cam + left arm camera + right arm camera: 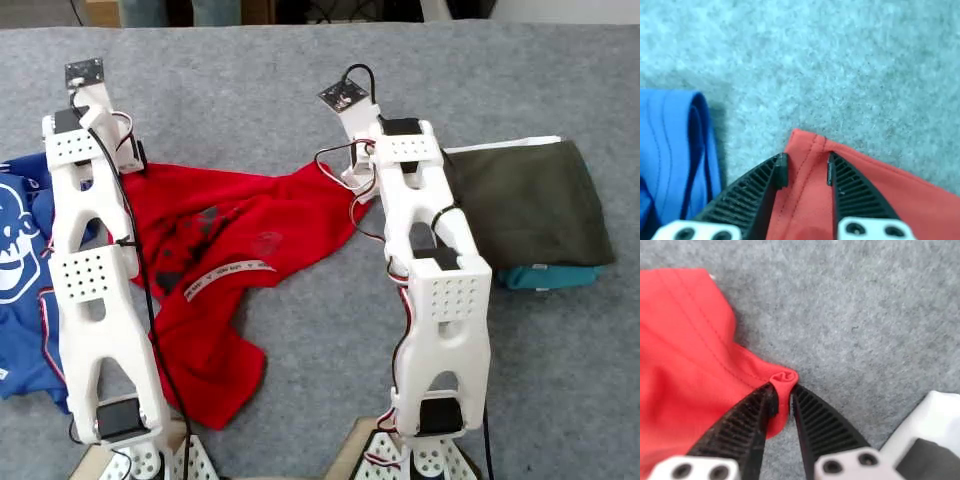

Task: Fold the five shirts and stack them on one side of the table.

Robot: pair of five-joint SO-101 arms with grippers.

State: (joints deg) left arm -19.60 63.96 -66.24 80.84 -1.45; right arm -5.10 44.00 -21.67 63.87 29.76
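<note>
red shirt (290, 215) lies crumpled; right gripper (783, 402) pinches one corner, left gripper (806, 172) gapes astride another. olive shirt (530, 200) over teal shirt (545, 276) sit folded at the table's (300, 70) right edge; blue shirt (20, 260) awaits folding.

No print could be read; the white strip (228, 272) on the red shirt (290, 215) bore lettering too small to read.

Crumpled red shirt (215, 260) mid-table, blue shirt (20, 260) at left edge, olive shirt (525, 205) folded atop teal shirt (550, 276)
</note>
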